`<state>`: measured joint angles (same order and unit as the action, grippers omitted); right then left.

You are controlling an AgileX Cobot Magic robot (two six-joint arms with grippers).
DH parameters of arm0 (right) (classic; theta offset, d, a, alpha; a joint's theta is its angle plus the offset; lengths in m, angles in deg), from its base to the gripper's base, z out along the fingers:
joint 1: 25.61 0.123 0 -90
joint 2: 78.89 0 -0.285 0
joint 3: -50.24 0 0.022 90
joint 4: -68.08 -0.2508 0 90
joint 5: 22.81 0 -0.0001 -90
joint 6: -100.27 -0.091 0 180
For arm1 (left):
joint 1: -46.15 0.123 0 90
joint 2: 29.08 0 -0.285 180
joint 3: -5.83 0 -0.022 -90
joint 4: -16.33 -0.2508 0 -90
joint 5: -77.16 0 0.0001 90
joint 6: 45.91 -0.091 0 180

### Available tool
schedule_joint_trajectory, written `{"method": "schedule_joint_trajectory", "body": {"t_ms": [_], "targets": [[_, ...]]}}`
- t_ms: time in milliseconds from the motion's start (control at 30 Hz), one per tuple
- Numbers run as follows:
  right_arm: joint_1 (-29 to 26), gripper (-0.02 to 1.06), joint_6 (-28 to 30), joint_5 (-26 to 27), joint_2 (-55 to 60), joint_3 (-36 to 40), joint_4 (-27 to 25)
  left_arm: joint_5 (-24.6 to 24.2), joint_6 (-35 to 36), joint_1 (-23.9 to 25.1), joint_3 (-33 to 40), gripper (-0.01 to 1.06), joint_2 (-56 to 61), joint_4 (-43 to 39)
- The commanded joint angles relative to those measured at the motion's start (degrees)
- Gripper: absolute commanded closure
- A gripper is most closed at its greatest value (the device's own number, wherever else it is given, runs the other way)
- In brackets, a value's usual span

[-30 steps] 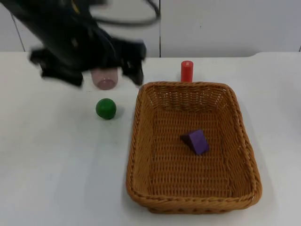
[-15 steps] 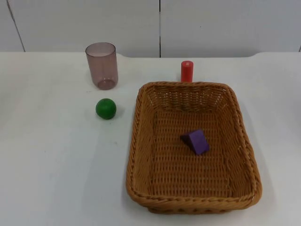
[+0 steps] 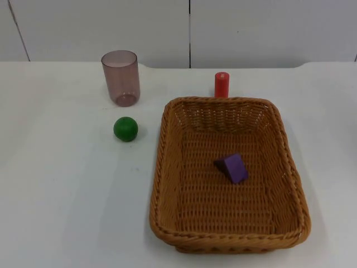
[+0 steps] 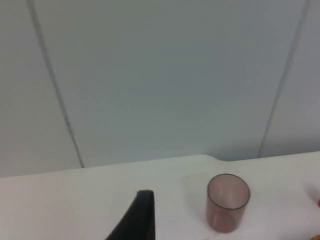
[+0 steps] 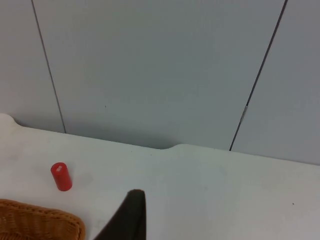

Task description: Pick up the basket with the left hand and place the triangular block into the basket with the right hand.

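Top view: triangular block (image 3: 232,168) inside basket (image 3: 167,167).

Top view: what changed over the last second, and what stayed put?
A second ago the left arm stood blurred over the table's far left, in front of the cup; half a second ago it had already withdrawn. Nothing was taken hold of or let go. The basket, the purple triangular block lying in it, the green ball, the red cylinder and the cup kept their places.
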<state>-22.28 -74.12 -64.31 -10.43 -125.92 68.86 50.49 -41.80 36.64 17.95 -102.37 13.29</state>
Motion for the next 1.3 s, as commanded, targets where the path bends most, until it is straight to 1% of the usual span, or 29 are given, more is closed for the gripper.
{"method": "schedule_joint_trajectory", "body": {"t_ms": [0,67,100,167,200,233,267,300,333,367,400,433,467,533,633,733,833,933,967,1067,1167,1267], "targets": [[-0.36,0.00,-0.17,0.93,-0.23,0.08,0.16,-0.02,-3.39,0.23,-0.54,0.00,-0.24,3.04],[-0.36,0.00,-0.17,0.74,-0.23,0.08,0.16,-0.02,-2.92,0.23,-0.54,0.00,-0.38,2.33],[-0.36,0.00,-0.17,0.60,-0.23,0.08,0.16,0.06,-1.55,0.23,-0.54,0.00,-0.38,1.43],[-0.36,0.00,-0.17,0.34,-0.23,0.08,0.16,1.76,5.73,1.43,-0.54,0.00,-0.28,-2.31],[-0.36,0.00,-0.17,0.34,-0.23,0.08,0.16,1.76,5.73,1.43,-0.54,0.00,-0.28,-2.31],[-0.36,0.00,-0.17,0.34,-0.23,0.08,0.16,2.83,9.15,2.83,-0.86,0.00,-0.28,-3.61],[-0.36,0.00,-0.17,0.22,-0.23,0.08,0.16,2.97,10.11,4.34,-1.48,0.00,-0.28,-3.40],[-0.36,0.00,-0.17,0.10,-0.23,0.08,0.16,1.92,8.82,5.55,-2.38,0.00,-0.39,-2.92],[-0.36,0.00,-0.17,-0.07,-0.23,0.08,0.16,-1.45,5.29,6.71,-3.59,0.00,-0.85,-1.67],[-0.36,0.00,-0.17,-0.07,-0.23,0.08,0.16,-6.24,-1.67,7.48,-5.59,0.00,-1.52,1.22],[-0.36,0.00,-0.17,-0.07,-0.23,0.08,0.27,-7.64,-5.02,7.90,-6.46,0.00,-1.99,3.93],[-0.36,0.00,-0.17,-0.07,-0.23,0.08,0.27,-7.64,-5.02,7.90,-6.46,0.00,-1.99,3.93],[-0.36,0.00,-0.17,-0.07,-0.23,0.08,0.38,-7.42,-6.19,8.25,-6.70,0.00,-2.00,5.73],[-0.36,0.00,-0.17,0.17,-0.23,0.08,0.37,-5.42,-6.17,8.25,-6.70,0.00,-1.78,6.50],[-0.36,0.00,-0.17,0.17,-0.23,0.08,0.37,-4.96,-6.17,8.25,-6.70,0.00,-1.43,7.01],[-0.36,0.00,-0.17,0.82,-0.23,0.08,0.50,-5.15,-6.17,8.25,-6.70,0.00,-0.82,4.45],[-0.36,0.00,-0.17,0.96,-0.23,0.08,0.50,-5.26,-6.17,8.25,-6.70,0.00,-0.45,3.61],[-0.36,0.00,-0.17,3.37,-0.23,0.08,0.50,-3.60,-6.17,8.25,-6.70,0.00,-0.07,3.48],[-0.36,0.00,-0.17,5.00,-0.23,0.08,0.50,-3.08,-6.17,8.25,-6.70,0.00,-0.07,3.48],[-0.36,0.00,-0.17,5.85,-0.23,0.08,0.38,-2.96,-6.17,8.25,-6.70,0.00,0.28,3.70],[-0.36,0.00,-0.17,5.31,-0.23,0.08,0.38,-3.54,-6.17,8.25,-6.70,0.00,0.32,4.15],[-0.36,0.00,-1.56,5.24,-0.23,0.08,0.62,-5.91,-4.11,8.25,-6.70,0.00,0.32,3.04]]}}
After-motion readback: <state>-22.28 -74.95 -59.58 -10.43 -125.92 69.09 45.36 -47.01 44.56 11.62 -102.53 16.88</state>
